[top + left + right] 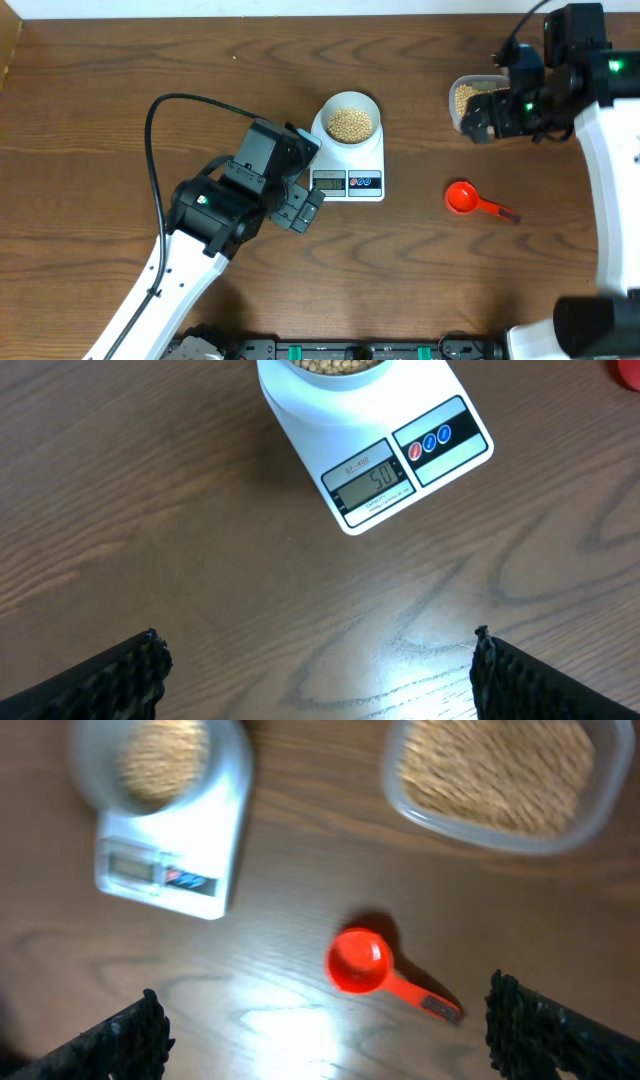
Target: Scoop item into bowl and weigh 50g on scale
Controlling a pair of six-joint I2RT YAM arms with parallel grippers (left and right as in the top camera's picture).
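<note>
Both empty and wide open, the left claw [317,642] sits beside the scale [370,482] while the right claw [322,1005] hangs nearer the red scoop [358,962].

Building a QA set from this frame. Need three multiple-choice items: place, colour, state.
1. Where does the small round pale bluish-white bowl of tan-yellow beans stand?
A) on the flat white digital scale
B) inside a drawer
C) on a plate

2. What colour is the small round plastic scoop?
A) blue
B) red
C) green

3. That scoop's state?
A) empty, lying on the brown wooden table
B) heaped with beans
C) gripped

1 A: the bowl sits atop the scale.
2 B: plainly red in the overhead view.
3 A: nothing in its cup; left tool and right tool open, apart from it.
</note>
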